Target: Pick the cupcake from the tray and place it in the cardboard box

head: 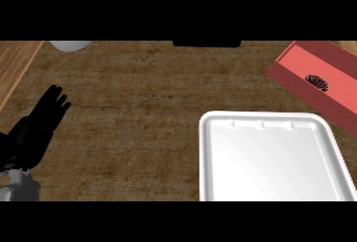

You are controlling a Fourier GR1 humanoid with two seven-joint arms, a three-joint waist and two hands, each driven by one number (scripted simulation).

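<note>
Left hand (43, 118) first: we see it resting at the left edge of the head view, fingers straight and apart, pointing up the bench (125, 118), holding nothing. Our right hand does not show at all.

Moving right, we cross a long stretch of bare brown bench, with a pale round object (70, 45) and a dark block (206, 43) just peeking in at the far edge. Next comes the white tray (272, 160), lower right, and we find nothing on it.

Farther right and up sits the red-pink cardboard box (317, 80), its long axis slanting down toward the right edge. And there's the cupcake (318, 82), a small dark thing already lying inside the box!

So from our visible hand the cupcake lies far to the right and farther away, well apart, with the tray between. We judge the placing done; nothing left to fetch.
</note>
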